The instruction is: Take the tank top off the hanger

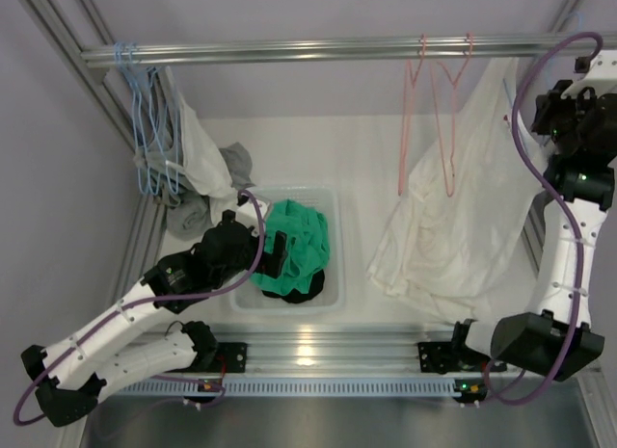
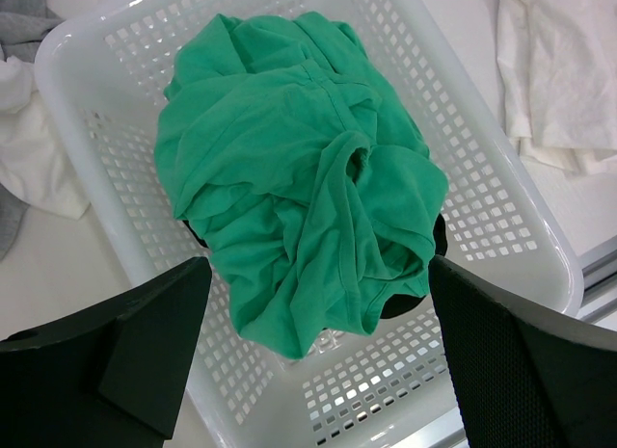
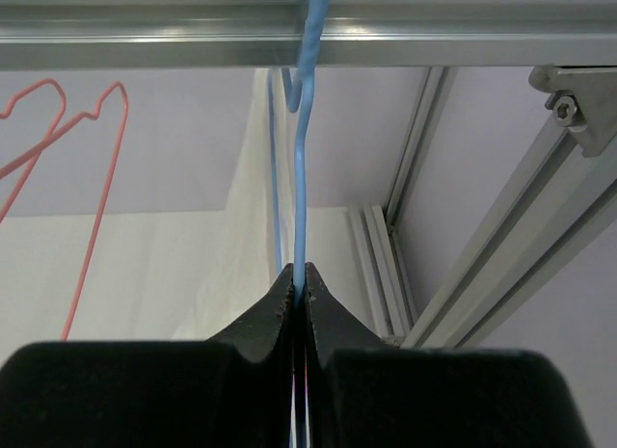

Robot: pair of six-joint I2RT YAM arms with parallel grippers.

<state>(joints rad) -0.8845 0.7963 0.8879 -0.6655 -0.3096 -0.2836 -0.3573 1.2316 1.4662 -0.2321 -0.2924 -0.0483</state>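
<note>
The white tank top [image 1: 453, 217] drapes from the rail [image 1: 337, 50] down onto the surface [image 1: 357, 149], on the blue hanger [image 3: 302, 178] whose wire our right pincer [image 3: 300, 294] holds clenched just under the hook. We judge it best to keep that wire steady while the cloth slides off. Pink hangers [image 1: 434, 111] beside it could snag; our left pincer [image 2: 318, 313] gapes released over the basket [image 2: 492, 207] of green cloth [image 2: 299, 178]

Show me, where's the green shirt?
In the top view, the green shirt lies bunched in the white basket at the table's middle, beneath the open left gripper.
</note>
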